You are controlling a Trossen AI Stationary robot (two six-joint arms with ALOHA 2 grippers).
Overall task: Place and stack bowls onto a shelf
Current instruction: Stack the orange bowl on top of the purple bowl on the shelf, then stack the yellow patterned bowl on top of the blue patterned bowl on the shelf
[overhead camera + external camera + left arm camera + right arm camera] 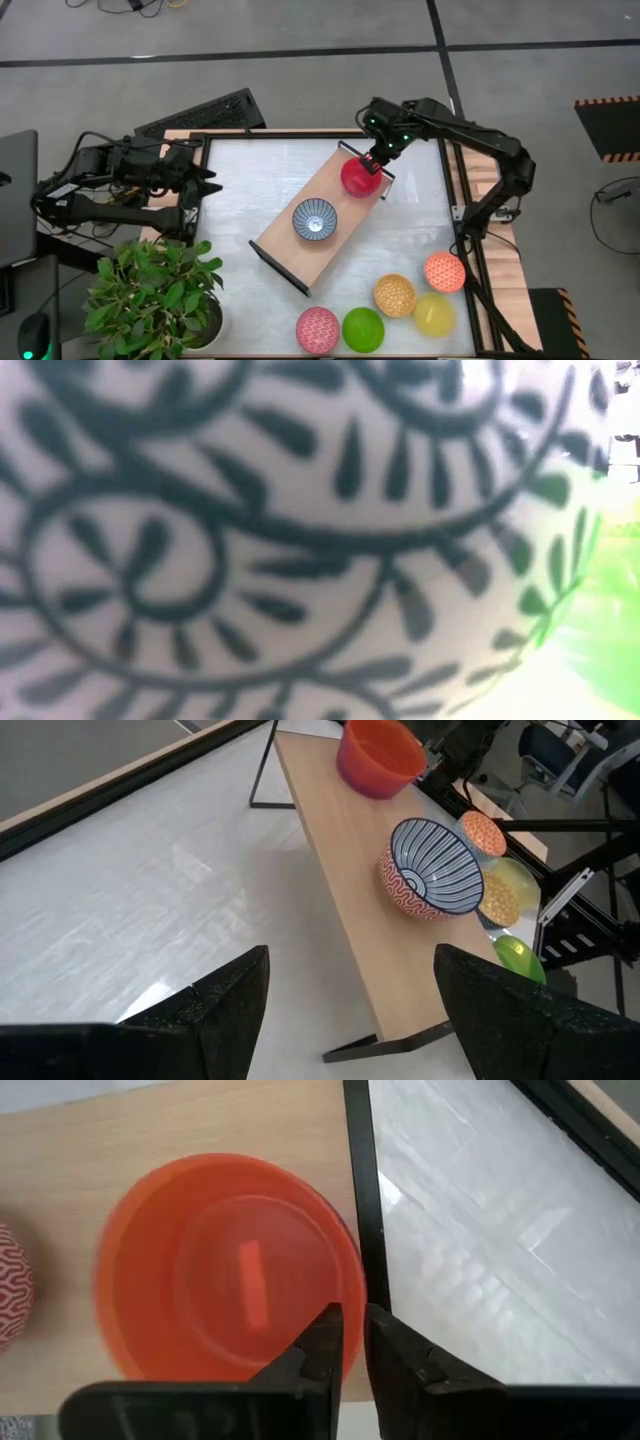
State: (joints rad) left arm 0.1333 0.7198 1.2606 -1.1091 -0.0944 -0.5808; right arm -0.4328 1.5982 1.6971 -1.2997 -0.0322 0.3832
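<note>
A plain red bowl (360,177) (220,1270) rests on its base at the far right end of the light-wood shelf (290,245). The shelf lies slantwise on the white table. A blue-striped bowl (315,220) (432,870) stands upright mid-shelf. My right gripper (372,160) (355,1335) points down over the red bowl's far rim. Its fingers are slightly apart, one inside the rim and one outside. My left gripper (210,185) (350,990) waits open at the table's left edge. My right gripper stands astride the red bowl's rim (350,1280) from above, one finger (325,1342) inside the bowl and the other outside, next to the shelf's black end frame (360,1200). A narrow gap shows between them. I cannot tell whether either finger touches the rim.
Several bowls sit on the table near its front right: pink (317,330), green (363,330), yellow-orange (394,295), yellow (433,313) and orange (444,271). A potted plant (150,290) stands at the near left. Its patterned pot (300,540) fills the low view.
</note>
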